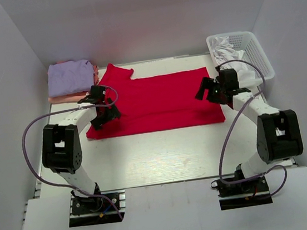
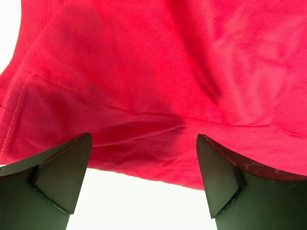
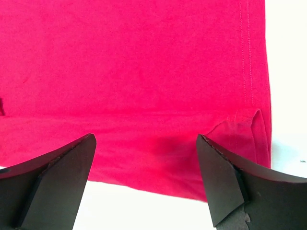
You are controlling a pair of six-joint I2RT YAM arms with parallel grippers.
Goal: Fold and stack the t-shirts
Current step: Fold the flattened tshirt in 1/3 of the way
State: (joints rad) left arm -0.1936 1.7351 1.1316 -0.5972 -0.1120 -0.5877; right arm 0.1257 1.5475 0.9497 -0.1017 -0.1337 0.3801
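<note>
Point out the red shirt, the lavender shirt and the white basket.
red shirt [image 1: 163, 100], top view, middle of its spread body.
lavender shirt [image 1: 70, 77], top view, its folded upper face.
white basket [image 1: 259, 52], top view, right lattice wall.

Top view bright, even overhead light, soft glare mid table [image 1: 164, 158], faint shadows under arms. Wrist views: table blown out to pure white, red t-shirt [image 2: 144, 72] oversaturated w/ dark shadow patches in left wrist view. Stitching sharp in right wrist view; right end effector [image 3: 145, 139] near-black, edges slightly soft.
</note>
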